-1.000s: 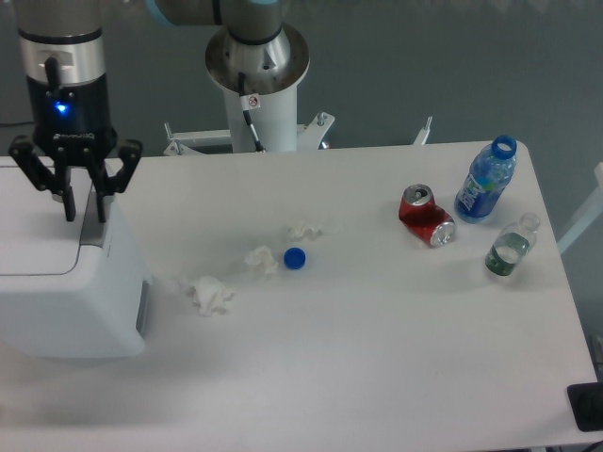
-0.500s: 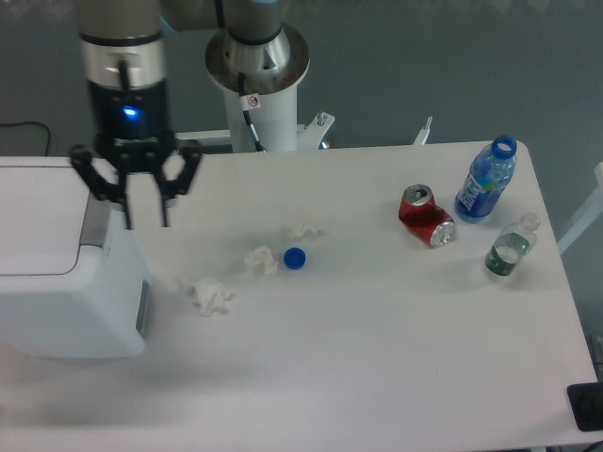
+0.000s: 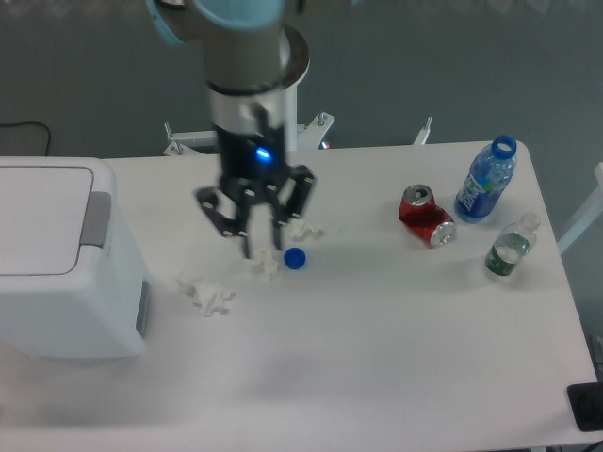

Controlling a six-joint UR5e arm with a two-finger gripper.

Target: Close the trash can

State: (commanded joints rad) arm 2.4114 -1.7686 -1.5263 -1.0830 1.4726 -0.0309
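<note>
Already the trash can (image 3: 57,264) at the left edge of the frame sits with its lid flat and flush, grey tab along the right side of the top, so the closing looks done. Just right of it on the counter (image 3: 377,358) lie crumpled tissues (image 3: 207,294), then a blue cap (image 3: 295,258). Over these, at centre, the gripper (image 3: 261,250) hangs with its jaws about half open and nothing between them. To finish well, keep the arm high and clear of the litter. Further right stand a dented red can (image 3: 427,217), a clear bottle (image 3: 510,247) and a blue bottle (image 3: 486,181); no writing is legible.
</note>
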